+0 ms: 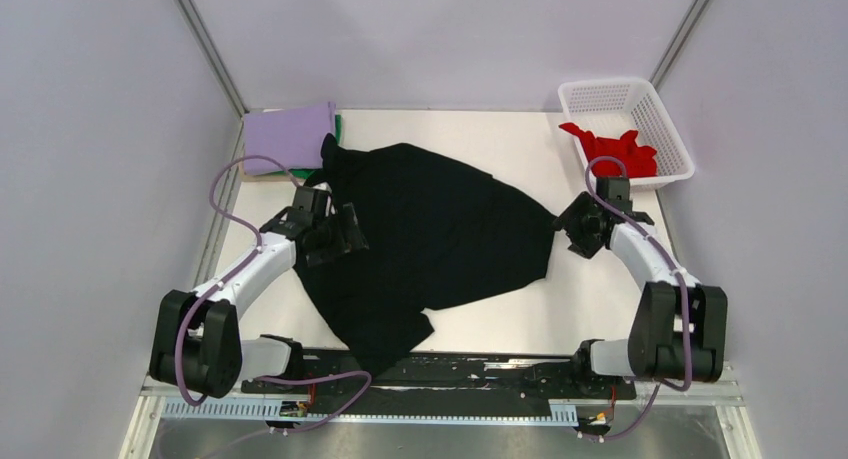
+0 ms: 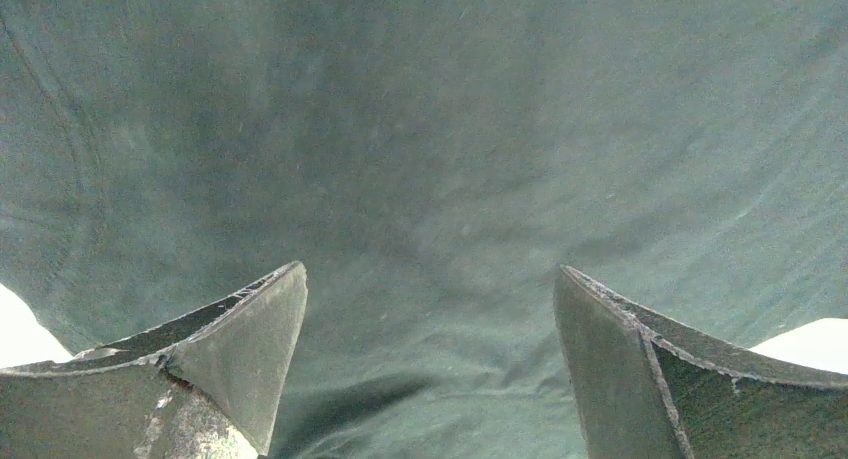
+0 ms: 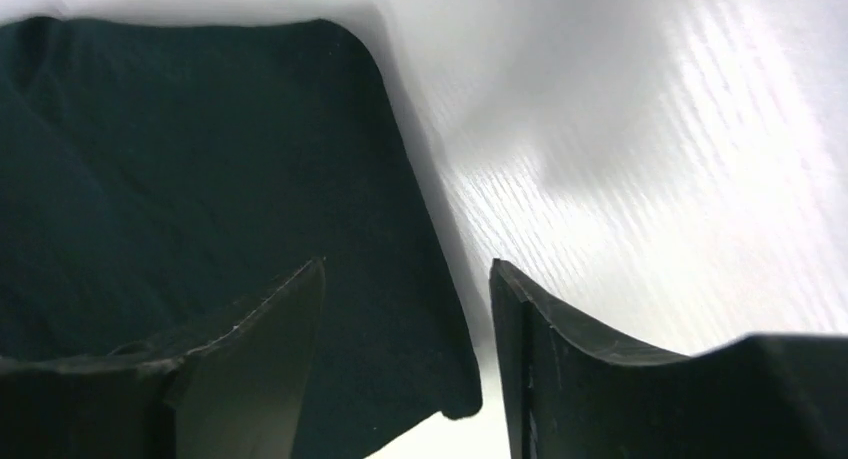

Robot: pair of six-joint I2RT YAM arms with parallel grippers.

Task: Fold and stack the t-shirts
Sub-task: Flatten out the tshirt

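I am hovering my left gripper [image 1: 345, 229] over the nine o'clock side of the black t-shirt [image 1: 430, 229], which is lying rumpled across the middle of the table [image 1: 500, 139], and I am keeping its jaws spread wide with nothing between them. I am holding my right gripper [image 1: 572, 229] at the shirt's pointed three o'clock tip with the jaws parted, the cloth's edge lying under them unclamped. The folded lilac t-shirt [image 1: 288, 136] is sitting on a green t-shirt [image 1: 338, 127] at ten o'clock, and the red t-shirt [image 1: 612, 149] is lying in the white basket [image 1: 620, 91] at two o'clock.
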